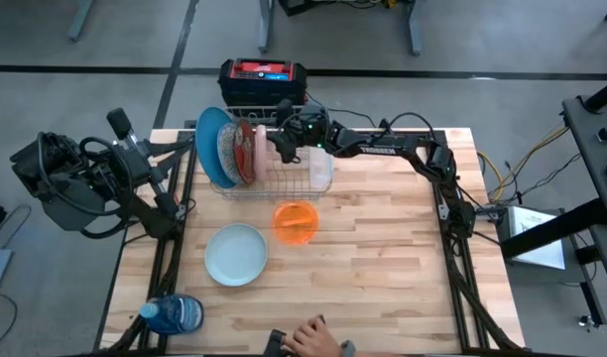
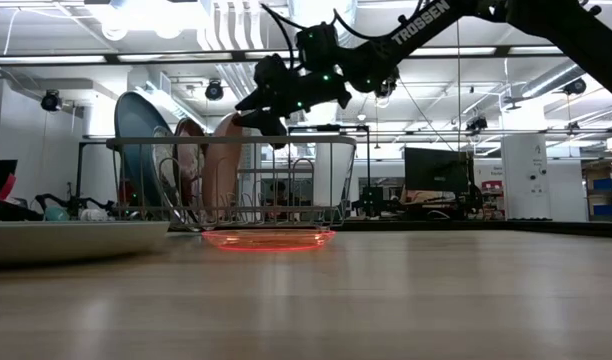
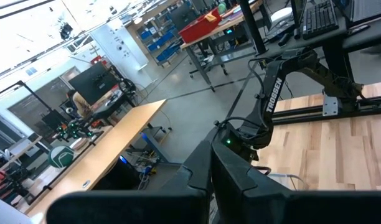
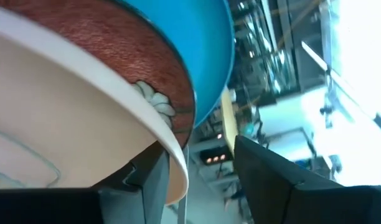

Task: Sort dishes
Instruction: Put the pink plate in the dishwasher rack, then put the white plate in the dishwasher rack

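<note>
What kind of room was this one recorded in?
Most likely a robotics lab or workshop: a butcher-block table on a bare concrete floor, workbenches with monitors behind it, and exposed ceiling pipes and lights.

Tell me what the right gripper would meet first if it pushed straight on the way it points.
Likely the pink dish standing in the rack: the right gripper sits at its rim, one finger against it. Behind come the patterned plate and blue plate.

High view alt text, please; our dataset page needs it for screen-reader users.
The right gripper reaches over a wire dish rack holding upright plates, at the pink dish. An orange bowl and pale blue plate lie on the table; the left arm waits at the edge.
</note>
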Action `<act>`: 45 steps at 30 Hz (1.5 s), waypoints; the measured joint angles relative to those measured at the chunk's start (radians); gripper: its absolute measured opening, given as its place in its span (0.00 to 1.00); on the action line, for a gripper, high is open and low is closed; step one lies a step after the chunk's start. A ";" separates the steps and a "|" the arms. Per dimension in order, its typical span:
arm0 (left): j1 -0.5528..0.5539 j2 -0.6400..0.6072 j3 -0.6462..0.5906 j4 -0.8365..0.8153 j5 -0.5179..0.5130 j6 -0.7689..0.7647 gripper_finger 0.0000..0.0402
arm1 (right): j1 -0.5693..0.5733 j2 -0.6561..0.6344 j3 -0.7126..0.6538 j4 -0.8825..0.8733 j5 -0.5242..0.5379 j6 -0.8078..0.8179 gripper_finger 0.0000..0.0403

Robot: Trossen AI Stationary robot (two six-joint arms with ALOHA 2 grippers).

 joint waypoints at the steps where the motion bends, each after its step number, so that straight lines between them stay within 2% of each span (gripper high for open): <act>1: 0.000 0.000 0.000 0.000 0.000 -0.002 0.00 | 0.003 0.000 0.000 0.001 0.015 0.025 0.42; 18: 0.000 0.000 0.000 0.000 0.000 -0.004 0.00 | 0.008 0.000 0.000 -0.035 0.165 0.226 0.58; 22: 0.000 0.000 0.000 0.000 0.000 -0.012 0.00 | 0.008 0.000 0.000 -0.030 0.236 0.210 0.58; 24: 0.000 0.000 0.000 0.000 0.000 -0.014 0.00 | 0.009 -0.001 0.002 -0.038 0.195 0.273 0.58; 25: 0.000 0.000 0.000 0.000 0.000 -0.014 0.00 | 0.011 -0.002 0.002 -0.063 0.179 0.244 0.57; 27: 0.000 0.000 0.000 0.000 0.000 -0.014 0.00 | 0.018 -0.001 0.001 -0.076 0.223 0.126 0.56; 30: 0.000 0.000 0.000 0.000 0.000 -0.014 0.00 | 0.022 0.000 0.000 -0.037 0.243 0.149 0.55; 33: 0.000 0.000 0.000 0.000 0.000 -0.014 0.00 | 0.025 -0.002 0.002 -0.020 0.273 0.073 0.55; 37: 0.000 0.000 0.000 0.000 0.000 -0.014 0.00 | 0.030 -0.002 0.001 -0.003 0.282 0.080 0.57; 41: 0.000 0.000 0.000 0.000 0.000 -0.019 0.00 | 0.026 -0.007 0.001 -0.010 0.348 0.095 0.57; 45: 0.000 0.000 0.000 0.000 0.044 -0.036 0.00 | 0.003 -0.074 0.000 -0.053 0.390 0.151 0.55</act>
